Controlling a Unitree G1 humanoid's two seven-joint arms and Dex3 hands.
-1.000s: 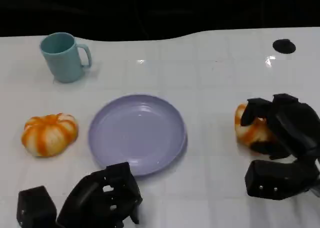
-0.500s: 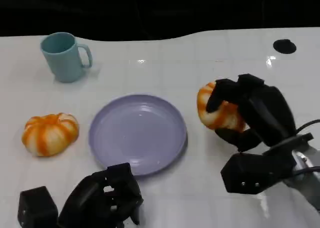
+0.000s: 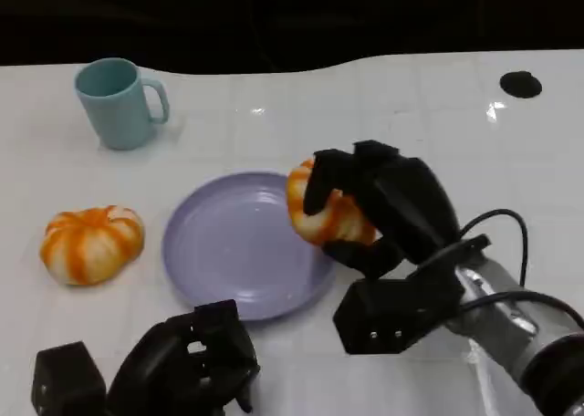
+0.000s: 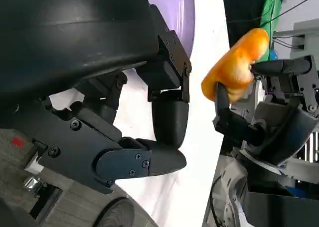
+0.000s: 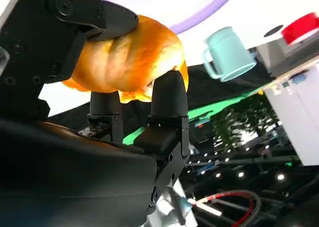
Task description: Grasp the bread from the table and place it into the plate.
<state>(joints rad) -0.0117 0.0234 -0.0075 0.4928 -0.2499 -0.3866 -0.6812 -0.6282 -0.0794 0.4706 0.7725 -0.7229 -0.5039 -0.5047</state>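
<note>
Carried leftward from the frame's right, the bread (image 3: 321, 208) sits clamped in the right hand (image 3: 383, 217) fingers, apparently above the plate (image 3: 239, 247) rim at centre, so lowering and release come next

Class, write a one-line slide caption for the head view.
Right hand carries bread over the purple plate's rim.
</note>
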